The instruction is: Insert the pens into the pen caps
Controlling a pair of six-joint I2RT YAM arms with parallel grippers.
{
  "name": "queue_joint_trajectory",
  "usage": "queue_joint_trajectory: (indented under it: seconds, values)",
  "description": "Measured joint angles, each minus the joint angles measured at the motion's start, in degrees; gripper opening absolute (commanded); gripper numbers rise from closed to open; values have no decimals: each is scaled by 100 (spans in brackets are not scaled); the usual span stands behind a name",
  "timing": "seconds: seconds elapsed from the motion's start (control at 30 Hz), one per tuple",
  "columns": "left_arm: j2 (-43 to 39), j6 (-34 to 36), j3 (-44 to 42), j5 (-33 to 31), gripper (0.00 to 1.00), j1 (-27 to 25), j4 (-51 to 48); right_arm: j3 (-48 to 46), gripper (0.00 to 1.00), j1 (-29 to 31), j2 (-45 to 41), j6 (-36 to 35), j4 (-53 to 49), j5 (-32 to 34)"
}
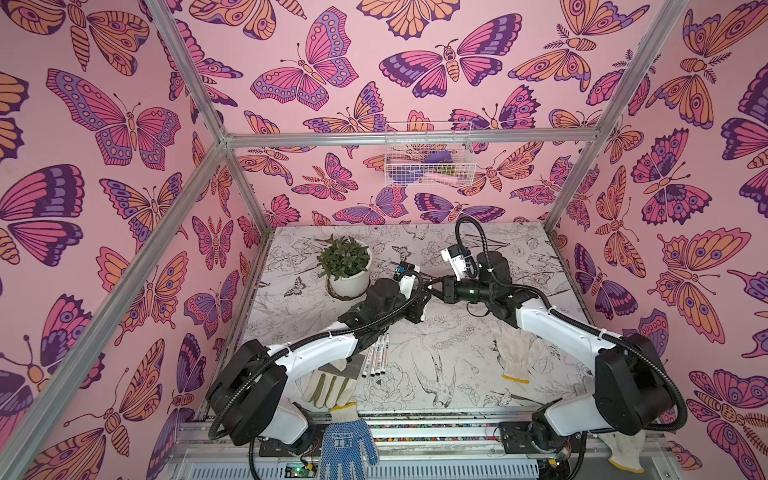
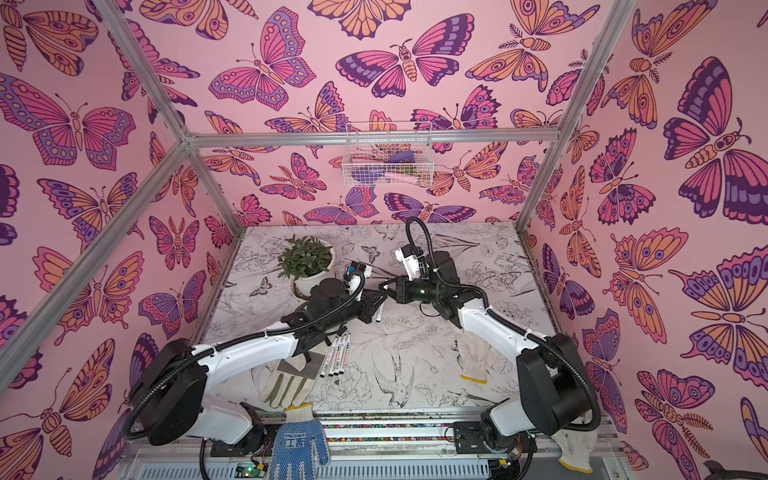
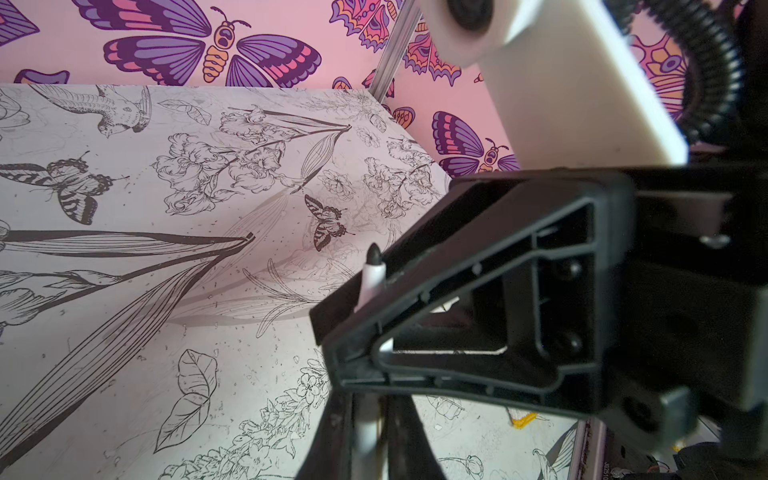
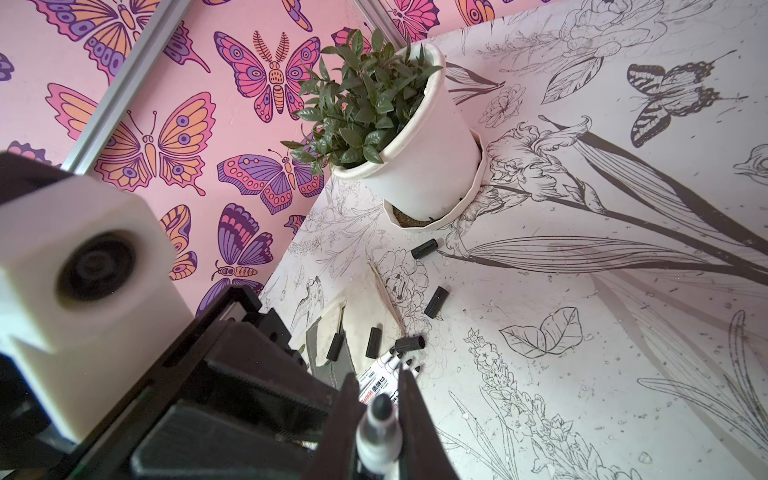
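No pen is wearing a cap yet, so the task is sitting at its very start. One pen (image 3: 372, 276) is hanging above the table (image 1: 457, 353), just right of the pot (image 1: 348, 282) in both top views, and both grippers are meeting on it. The left gripper (image 2: 376, 303) is clenching the barrel: in the left wrist view the white shaft is running up between those jaws. The right gripper (image 4: 379, 409) is flanking the same pen close behind its tip. In the right wrist view its jaws are lying against the barrel on either side, so I am judging it as gripping too, likely a hand-over or re-grip before capping.

Four more pens (image 1: 376, 358) are lying side by side on the table, well in front of the pot, towards the robot, all bare-tipped. All five caps (image 4: 436, 302) are lying loose and empty between the pot and that row. One is resting just by the pot and the others nearer the pens, two of them seemingly on a glove (image 1: 328, 388). In the top views the left arm is hiding the caps. Five insertions are remaining.

The held pen is showing a slim white barrel narrowing to a rounded dark tip. The pens on the table are carrying black and red print. The caps are looking like short black tubes, lying on their sides at differing angles.
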Motion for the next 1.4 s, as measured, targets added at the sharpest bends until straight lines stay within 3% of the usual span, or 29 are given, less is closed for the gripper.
queue_joint_trajectory:
  seconds: [0.07,0.13,0.27,0.67,0.9,1.4]
  values:
    - [4,15,11,17,41,-2,-4,24,6,-15,0,35,2,13]
    - [4,-15,15,61,47,-13,-9,42,6,-52,-2,111,17,17]
    - [7,2,17,138,51,-33,-57,46,6,-151,-42,186,17,20]
    - [164,61,157,175,46,-37,-310,48,6,-188,-249,282,52,20]
    - [214,127,352,179,33,-37,-308,48,6,-192,-269,284,52,20]
    - [334,151,378,293,28,-37,-328,48,6,-282,-365,459,214,15]
